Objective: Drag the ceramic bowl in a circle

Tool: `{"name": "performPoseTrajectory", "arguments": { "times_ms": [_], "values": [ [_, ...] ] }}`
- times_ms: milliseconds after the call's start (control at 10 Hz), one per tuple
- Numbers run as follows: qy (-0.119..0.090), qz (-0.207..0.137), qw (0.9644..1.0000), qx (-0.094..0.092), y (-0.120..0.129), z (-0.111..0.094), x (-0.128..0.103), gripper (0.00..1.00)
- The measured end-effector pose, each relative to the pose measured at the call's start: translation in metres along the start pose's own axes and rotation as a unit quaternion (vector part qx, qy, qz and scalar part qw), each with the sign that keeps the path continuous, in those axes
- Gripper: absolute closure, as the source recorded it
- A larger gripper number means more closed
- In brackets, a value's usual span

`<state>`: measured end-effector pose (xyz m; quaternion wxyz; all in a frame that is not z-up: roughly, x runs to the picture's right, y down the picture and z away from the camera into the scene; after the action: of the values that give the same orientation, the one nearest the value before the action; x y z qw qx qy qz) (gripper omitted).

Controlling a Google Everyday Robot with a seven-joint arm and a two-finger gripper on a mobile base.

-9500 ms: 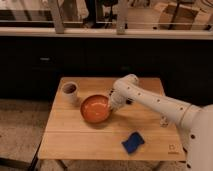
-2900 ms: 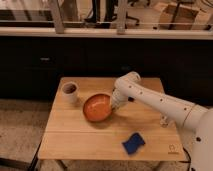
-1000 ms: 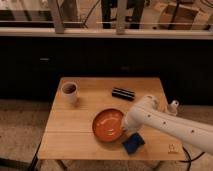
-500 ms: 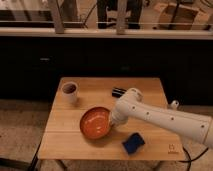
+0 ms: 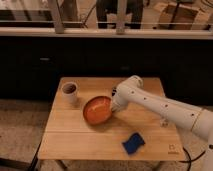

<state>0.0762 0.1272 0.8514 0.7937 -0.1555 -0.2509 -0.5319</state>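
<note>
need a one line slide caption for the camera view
The gripper meets the right rim of the ceramic bowl on a wooden table, between a mug and a blue sponge.

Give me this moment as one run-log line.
step: dragging | claw: at right rim of wide orange-red ceramic bowl | bowl: mid-table, right of small pale mug | blue sponge: front right, apart

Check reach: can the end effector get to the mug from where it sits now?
Probably yes. The end effector is at the ceramic bowl's right rim, and the mug stands just beyond the bowl to the left. Only the bowl lies between them, so the arm would need to pass over it.
</note>
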Motion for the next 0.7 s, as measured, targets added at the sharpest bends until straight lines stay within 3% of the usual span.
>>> {"name": "performPoseTrajectory", "arguments": {
  "times_ms": [400,700],
  "values": [
    [0.031,0.064,0.9974,-0.004,0.056,-0.024,0.028,1.0],
    [0.039,0.115,0.9925,-0.014,0.103,-0.036,0.018,1.0]
  ]
}}
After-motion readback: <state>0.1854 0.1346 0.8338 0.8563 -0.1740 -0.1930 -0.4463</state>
